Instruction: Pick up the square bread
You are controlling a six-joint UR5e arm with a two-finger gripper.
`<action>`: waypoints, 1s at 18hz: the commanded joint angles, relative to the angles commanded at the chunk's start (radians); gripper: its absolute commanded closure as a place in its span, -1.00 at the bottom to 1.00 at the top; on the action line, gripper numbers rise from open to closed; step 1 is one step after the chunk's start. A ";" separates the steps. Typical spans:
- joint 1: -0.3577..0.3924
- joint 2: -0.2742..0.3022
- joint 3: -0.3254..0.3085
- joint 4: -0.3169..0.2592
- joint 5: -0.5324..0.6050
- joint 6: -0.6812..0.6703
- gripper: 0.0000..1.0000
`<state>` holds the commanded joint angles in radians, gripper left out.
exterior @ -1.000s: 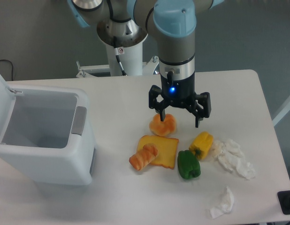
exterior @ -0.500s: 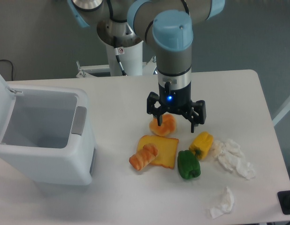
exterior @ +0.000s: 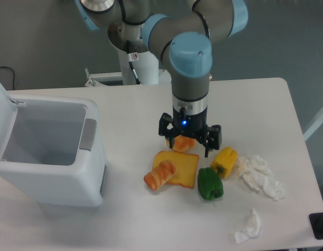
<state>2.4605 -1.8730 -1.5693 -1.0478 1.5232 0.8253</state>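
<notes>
1. Gripper (exterior: 188, 149) hangs well above the worktop (exterior: 255, 104), fingers spread wide apart, nothing between them; blue light lit on its body.
2. Left fingertip sits approx. over the round orange bun (exterior: 184, 143), right fingertip appears just beside the yellow pepper (exterior: 225, 161). Bun mostly hidden behind the gripper.
3. Square bread (exterior: 180, 167) lies flat on the worktop, just in front of the gripper, not gripped. The fingertips don't touch its back edge.
4. Twisted croissant-like roll (exterior: 159, 175) overlaps the bread's front-left corner.
5. Green pepper (exterior: 210, 183) just right of the bread, near its front-right corner; yellow pepper behind the green one, close to it.
6. Crumpled white tissues (exterior: 260, 175) right of the yellow pepper; one more wad (exterior: 249, 226) nearer the front edge, apart from the rest.
7. White bin (exterior: 49, 151), lid up, stands at the left, well apart from the food.
</notes>
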 joint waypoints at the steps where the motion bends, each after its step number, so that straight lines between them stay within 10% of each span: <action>1: -0.002 -0.005 -0.003 0.002 0.002 0.000 -1.00; 18: -0.067 -0.126 -0.047 -0.008 0.008 0.176 -1.00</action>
<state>2.3930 -1.9987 -1.6168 -1.0554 1.5309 1.0015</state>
